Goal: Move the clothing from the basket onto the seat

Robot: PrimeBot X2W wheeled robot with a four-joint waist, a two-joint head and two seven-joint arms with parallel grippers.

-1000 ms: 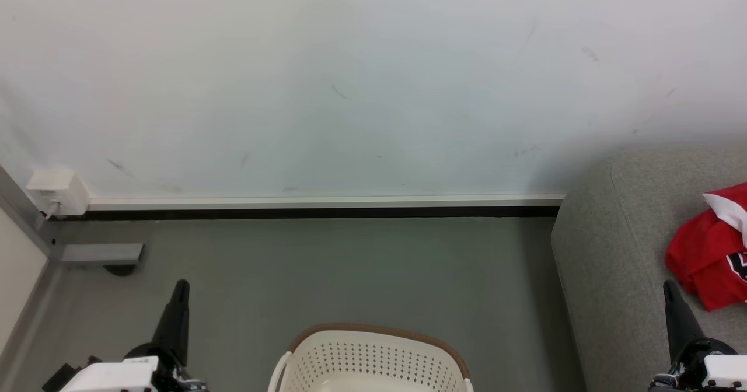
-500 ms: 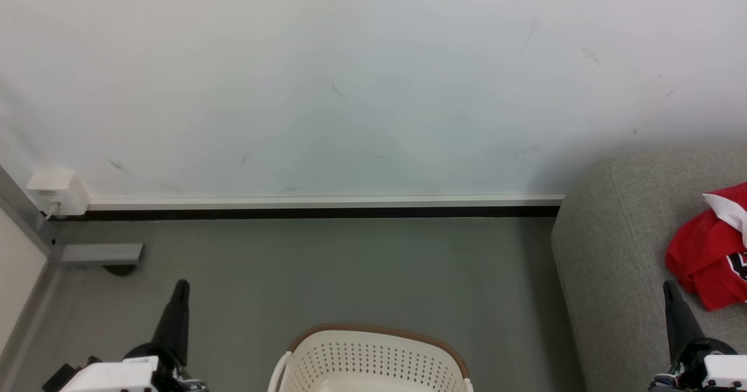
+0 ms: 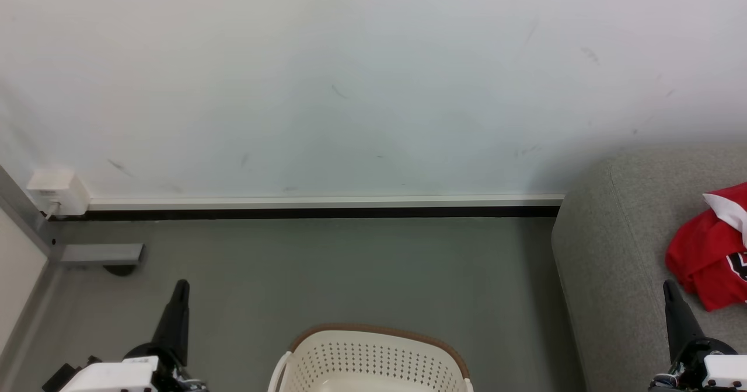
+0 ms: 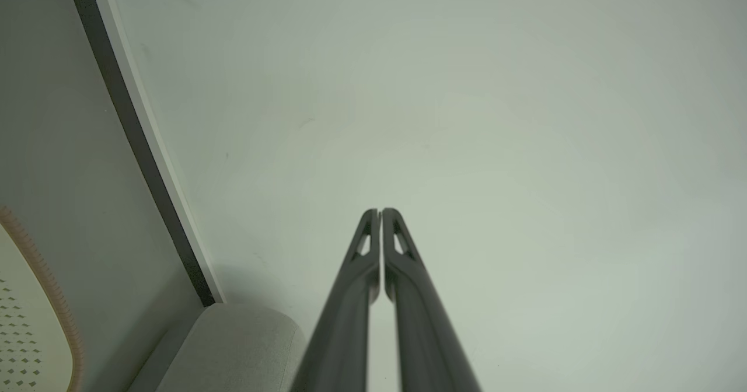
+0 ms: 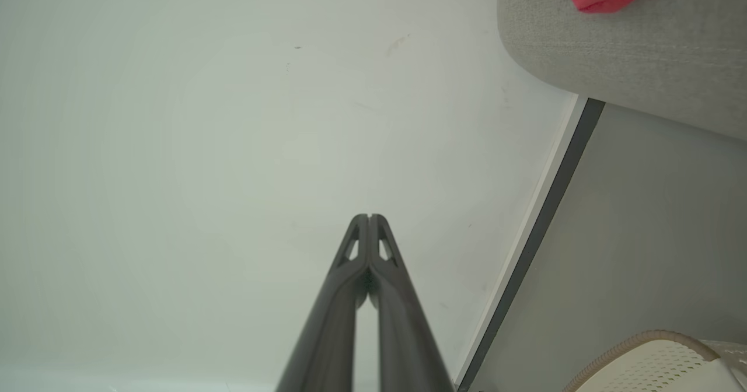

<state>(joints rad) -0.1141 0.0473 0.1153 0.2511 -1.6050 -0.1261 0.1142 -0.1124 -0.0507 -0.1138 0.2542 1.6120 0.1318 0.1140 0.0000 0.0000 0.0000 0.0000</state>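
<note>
Nothing has shifted lately. Your left gripper (image 3: 181, 285) has its jaws pressed together, empty; the basket (image 3: 373, 328) lies to their right. Your right gripper (image 3: 669, 284) is likewise closed and empty, with the clothing (image 3: 703, 258) just right of its jaws on the seat (image 3: 613, 252), so the move looks finished.

Head view: basket (image 3: 373, 327) cut by the bottom edge, far rim and a strip of perforated wall showing (contents cannot be told). clothing (image 3: 703, 258) runs off the right edge; its black-and-white lettering is clipped, unreadable. seat (image 3: 613, 252) cut at right and bottom. left end effector (image 3: 181, 287) and right end effector (image 3: 669, 288) cut off at the bottom edge. Small white wall box (image 3: 55, 191) too small to identify. Right wrist view: clothing clipped by the top edge, basket by the bottom corner. Left wrist view: basket cut by the left edge.
</note>
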